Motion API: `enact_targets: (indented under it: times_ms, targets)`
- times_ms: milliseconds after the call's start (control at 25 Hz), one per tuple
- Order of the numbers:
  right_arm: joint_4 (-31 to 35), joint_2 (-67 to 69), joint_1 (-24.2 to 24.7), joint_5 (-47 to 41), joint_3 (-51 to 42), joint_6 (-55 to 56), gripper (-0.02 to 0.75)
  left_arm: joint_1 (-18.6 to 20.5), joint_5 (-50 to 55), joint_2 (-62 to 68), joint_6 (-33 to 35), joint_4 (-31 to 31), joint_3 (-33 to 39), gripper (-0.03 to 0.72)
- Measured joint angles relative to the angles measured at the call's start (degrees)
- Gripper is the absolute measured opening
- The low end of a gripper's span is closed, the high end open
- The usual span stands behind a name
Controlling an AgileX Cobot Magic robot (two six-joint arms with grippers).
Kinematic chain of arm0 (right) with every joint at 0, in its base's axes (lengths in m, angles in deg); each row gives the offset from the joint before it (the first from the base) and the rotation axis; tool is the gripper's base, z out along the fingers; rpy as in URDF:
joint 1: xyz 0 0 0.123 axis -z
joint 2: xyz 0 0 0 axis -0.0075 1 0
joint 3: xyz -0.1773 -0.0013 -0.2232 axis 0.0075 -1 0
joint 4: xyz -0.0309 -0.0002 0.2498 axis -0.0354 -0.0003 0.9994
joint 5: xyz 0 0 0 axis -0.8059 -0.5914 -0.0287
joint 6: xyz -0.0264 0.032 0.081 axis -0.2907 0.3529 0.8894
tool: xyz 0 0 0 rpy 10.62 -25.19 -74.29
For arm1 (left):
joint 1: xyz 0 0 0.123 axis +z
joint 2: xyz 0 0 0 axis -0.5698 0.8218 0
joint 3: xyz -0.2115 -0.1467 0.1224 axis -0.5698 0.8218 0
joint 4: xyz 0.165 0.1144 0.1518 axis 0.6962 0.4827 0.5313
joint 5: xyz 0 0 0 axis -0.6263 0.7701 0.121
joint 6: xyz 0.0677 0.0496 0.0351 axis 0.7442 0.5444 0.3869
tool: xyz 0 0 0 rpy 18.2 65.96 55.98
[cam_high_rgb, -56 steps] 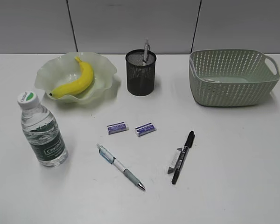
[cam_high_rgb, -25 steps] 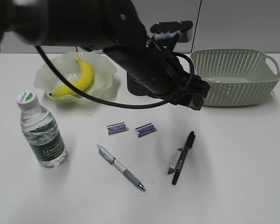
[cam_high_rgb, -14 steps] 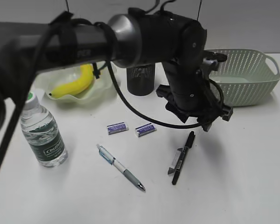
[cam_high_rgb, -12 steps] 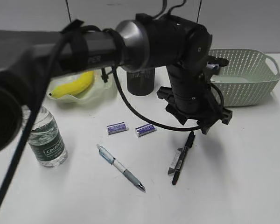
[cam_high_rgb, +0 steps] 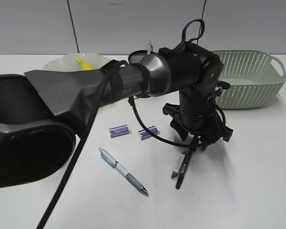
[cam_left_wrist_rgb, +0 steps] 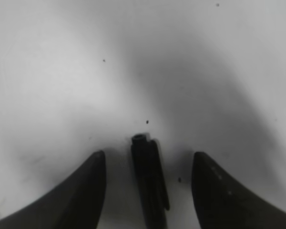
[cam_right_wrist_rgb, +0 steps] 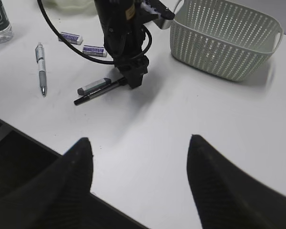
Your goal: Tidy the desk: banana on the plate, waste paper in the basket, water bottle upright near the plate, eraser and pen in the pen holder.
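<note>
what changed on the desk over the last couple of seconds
The left arm swept in from the left and lowered its left gripper over the black pen, open, jaws either side of its tip; nothing gripped yet. Both erasers, the blue pen, the black pen and the basket stayed put.

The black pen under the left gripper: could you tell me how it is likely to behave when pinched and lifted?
The black pen looks thin and rigid, so probably light and stiff. The left gripper straddles it near one end, so it may tilt when raised. Its round barrel could roll, though the clip likely limits that.
</note>
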Motion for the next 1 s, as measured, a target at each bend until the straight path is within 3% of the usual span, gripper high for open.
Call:
enact_targets:
  times_ms: [160,360,720,1000]
  targets:
    - [0.0,0.0,0.0,0.0,0.0,0.0,0.494,0.0,0.6,0.5,0.0,0.9,-0.5,0.333]
    - [0.0,0.0,0.0,0.0,0.0,0.0,0.494,0.1,1.2,0.5,0.0,2.0,-0.8,0.108]
    - [0.0,0.0,0.0,0.0,0.0,0.0,0.494,0.0,5.7,-1.9,0.0,1.1,-10.0,0.109]
    - [0.0,0.0,0.0,0.0,0.0,0.0,0.494,1.0,4.8,-11.4,0.0,9.8,-16.1,0.109]
